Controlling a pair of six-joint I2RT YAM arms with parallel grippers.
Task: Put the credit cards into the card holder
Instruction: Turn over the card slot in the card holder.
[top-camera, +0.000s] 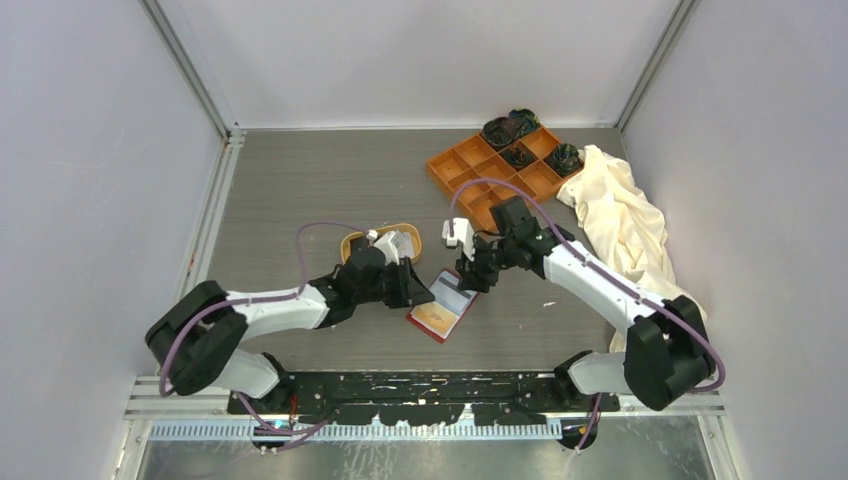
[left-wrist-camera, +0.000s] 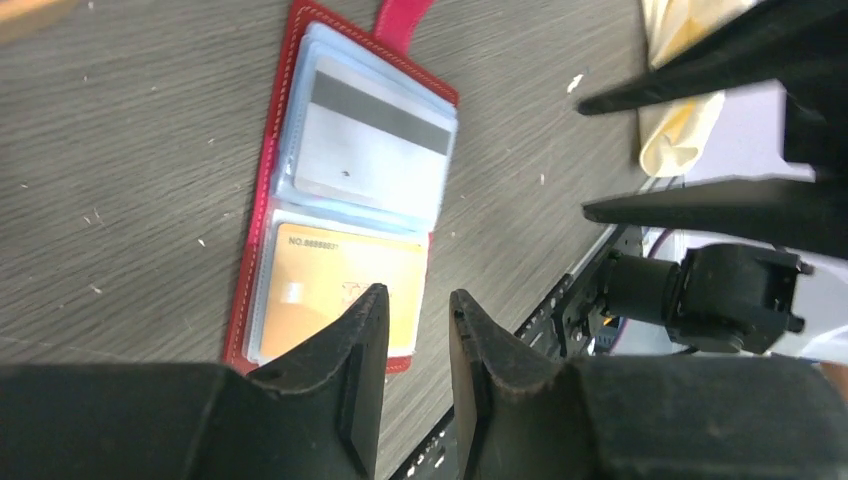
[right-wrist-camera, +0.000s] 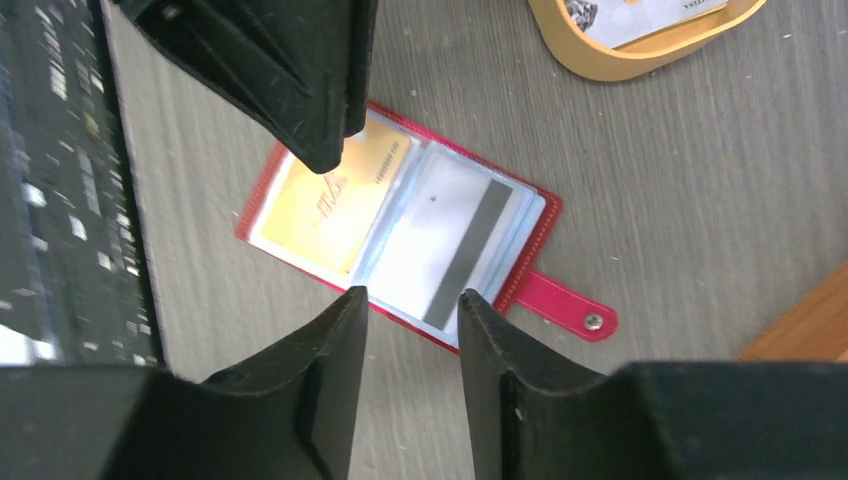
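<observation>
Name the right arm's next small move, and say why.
Probably lift the right gripper clear: its jaws stand apart and empty over the open red leather card holder, where a white striped card and a tan-gold card sit; the oval tan dish holds more.

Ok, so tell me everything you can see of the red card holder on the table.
The card holder is a small red leather-looking wallet with pale stitching, lying open and flat on the grey table. Inside are clear, bluish sleeves: one side shows a tan-gold card, the other a white card with a dark stripe. A red snap tab sticks out from the white card's side. The left gripper hangs over the gold side; contact can't be told.
</observation>
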